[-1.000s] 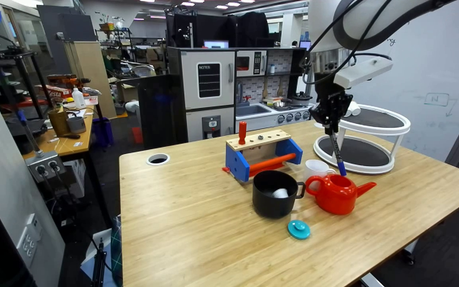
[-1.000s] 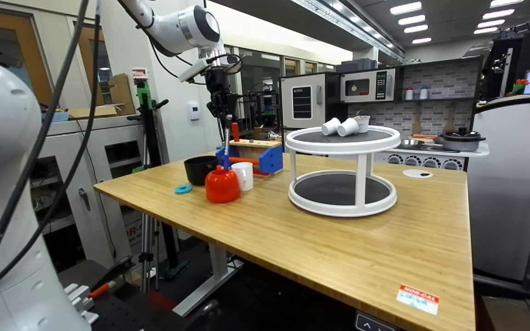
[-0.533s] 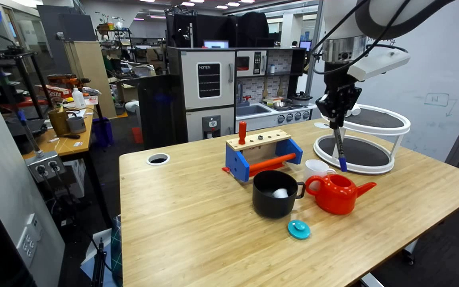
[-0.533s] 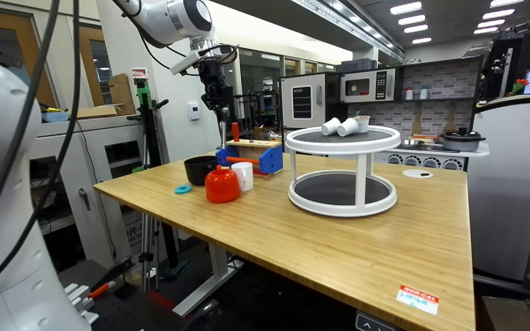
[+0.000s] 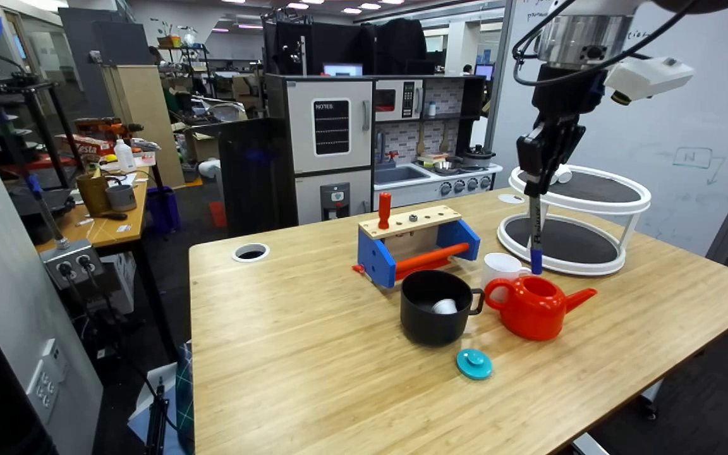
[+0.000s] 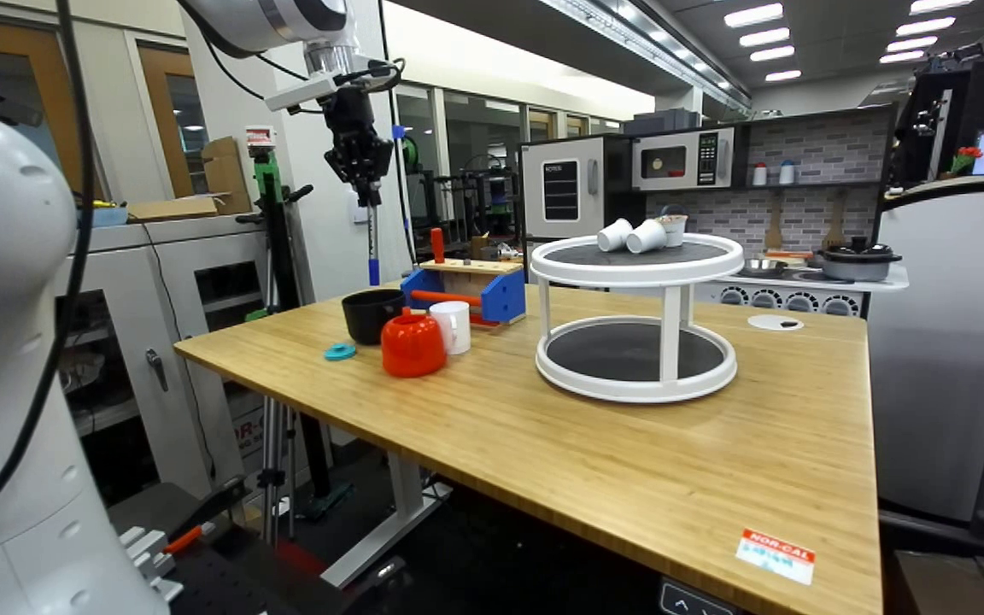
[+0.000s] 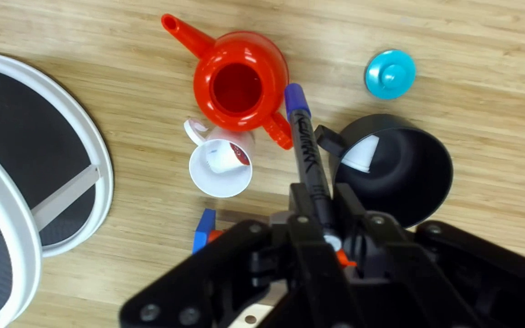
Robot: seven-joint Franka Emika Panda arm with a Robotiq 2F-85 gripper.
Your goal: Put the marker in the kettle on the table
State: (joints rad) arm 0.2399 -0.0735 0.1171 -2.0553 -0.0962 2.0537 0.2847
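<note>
Above the light wood-grain worktop (image 5: 313, 373), the white robot arm (image 6: 244, 26) hangs wrist-down, its black end effector (image 5: 535, 188) pinching a slim grey marker (image 7: 307, 146), blue end lowest, midair, apart from the red spouted kettle (image 5: 533, 314).

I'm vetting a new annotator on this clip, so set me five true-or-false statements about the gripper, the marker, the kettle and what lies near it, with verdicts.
1. The gripper holds the marker with its blue cap downward. True.
2. The red kettle is uncovered on top. True.
3. The marker is inside the red kettle. False: it is held outside.
4. The teal lid lies on the table, apart from the black mug. True.
5. The black mug is tipped onto its side. False: it stands upright.
</note>
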